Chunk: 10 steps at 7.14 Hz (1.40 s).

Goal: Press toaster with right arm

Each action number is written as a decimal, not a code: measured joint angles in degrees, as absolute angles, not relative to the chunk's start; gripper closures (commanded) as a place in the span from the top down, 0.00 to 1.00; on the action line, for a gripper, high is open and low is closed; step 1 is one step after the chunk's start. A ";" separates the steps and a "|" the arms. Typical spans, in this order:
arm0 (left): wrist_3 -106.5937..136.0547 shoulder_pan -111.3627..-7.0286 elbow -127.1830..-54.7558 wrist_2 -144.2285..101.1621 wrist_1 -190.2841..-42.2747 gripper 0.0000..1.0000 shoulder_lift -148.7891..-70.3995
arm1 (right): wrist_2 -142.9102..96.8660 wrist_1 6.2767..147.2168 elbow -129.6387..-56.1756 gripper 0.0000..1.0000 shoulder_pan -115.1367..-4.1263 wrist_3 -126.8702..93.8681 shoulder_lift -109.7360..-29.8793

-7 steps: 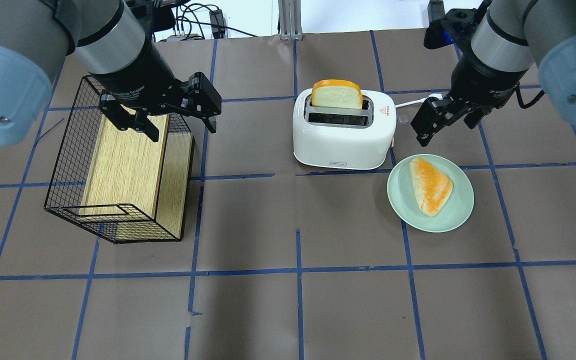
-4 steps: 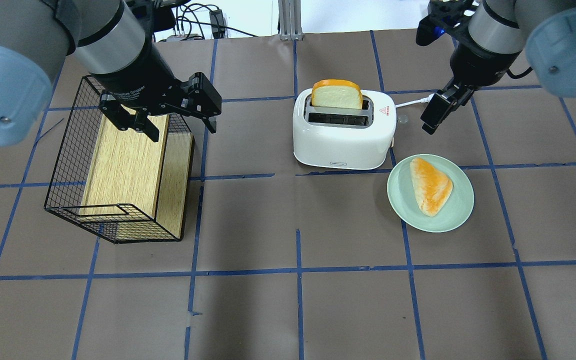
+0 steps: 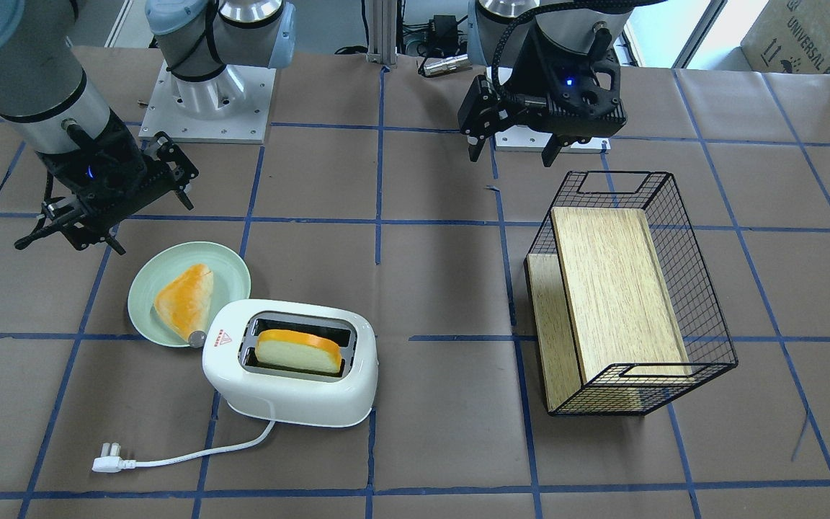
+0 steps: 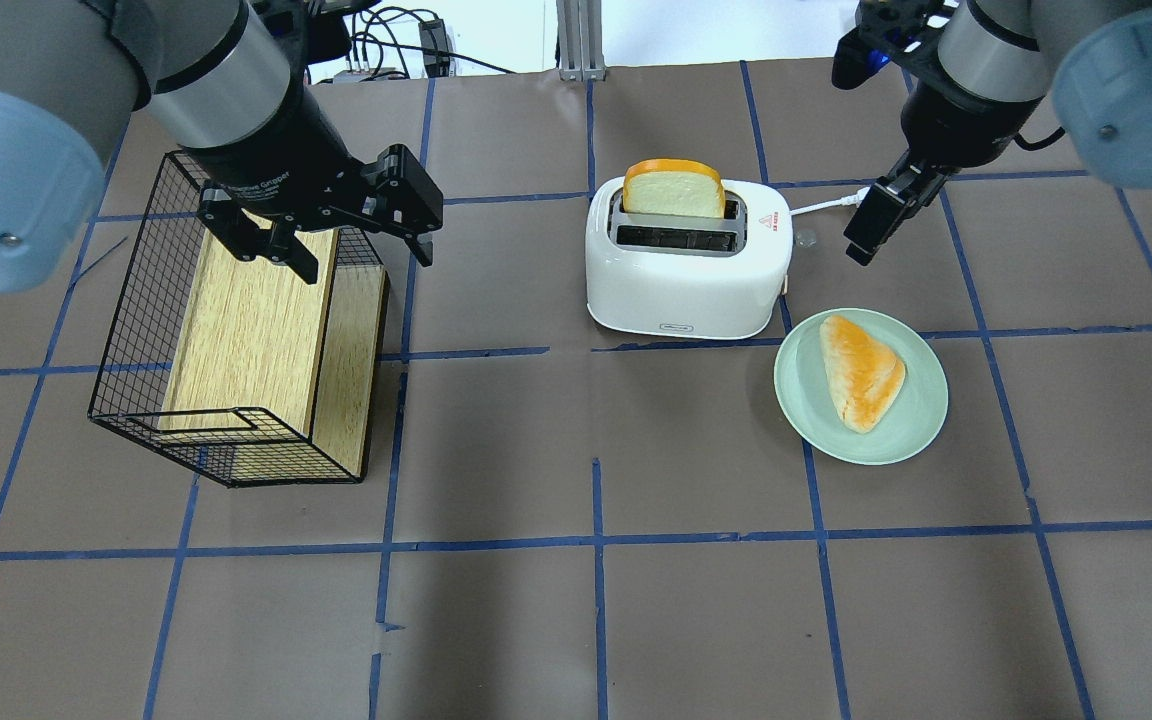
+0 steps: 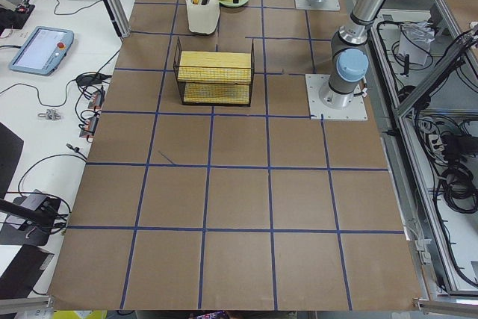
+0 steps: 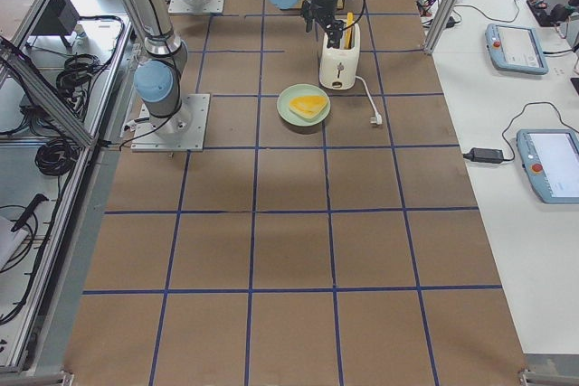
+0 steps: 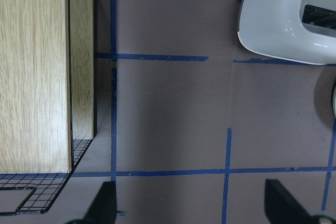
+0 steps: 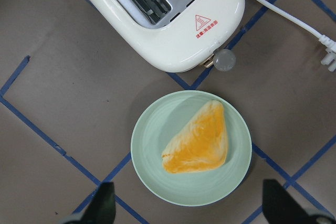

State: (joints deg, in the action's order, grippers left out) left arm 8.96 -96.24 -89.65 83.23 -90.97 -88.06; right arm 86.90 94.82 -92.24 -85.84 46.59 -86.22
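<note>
The glossy white toaster [image 4: 688, 270] stands mid-table with a slice of toast [image 4: 674, 188] upright in its far slot and the near slot empty. Its grey knob [image 4: 804, 239] sticks out of the right end, below the red triangle mark [image 8: 203, 23]. My right gripper [image 4: 866, 235] hangs open and empty above the table, to the right of the knob end and apart from it. The right wrist view looks down on the toaster's end [image 8: 168, 19] and the knob [image 8: 226, 60]. My left gripper [image 4: 366, 265] is open and empty over the basket's far right corner.
A pale-green plate [image 4: 926, 420] with a bread wedge [image 4: 861, 370] lies just right of and nearer than the toaster. The white cord and plug [image 3: 109, 458] trail on the far side. A wire basket [image 4: 236, 320] holding a wooden box sits at the left.
My right gripper has turned about its wrist, so it shows edge-on in the overhead view, and has shifted slightly away from me. The left arm and the toaster have not moved.
</note>
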 measured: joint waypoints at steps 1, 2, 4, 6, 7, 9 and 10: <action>8.96 -96.24 -89.65 83.23 -90.97 1.00 -88.06 | 86.92 94.76 -92.36 1.00 -85.86 46.64 -86.22; 8.97 -96.24 -89.65 83.23 -90.97 1.00 -88.05 | 86.94 94.70 -92.42 1.00 -85.87 46.66 -86.22; 8.97 -96.24 -89.65 83.23 -90.97 1.00 -88.05 | 87.00 94.43 -92.46 1.00 -85.87 46.63 -86.22; 8.97 -96.24 -89.65 83.23 -90.97 1.00 -88.06 | 87.32 94.18 -92.52 1.00 -85.87 46.51 -86.37; 8.97 -96.24 -89.65 83.23 -90.97 1.00 -88.06 | 87.63 94.32 -92.58 1.00 -85.90 47.01 -86.36; 8.97 -96.24 -89.65 83.23 -90.97 1.00 -88.07 | 87.56 99.35 -92.24 0.50 -85.94 54.52 -83.41; 8.96 -96.24 -89.65 83.23 -90.97 1.00 -88.07 | 87.84 104.57 -92.07 0.26 -86.03 60.73 -81.09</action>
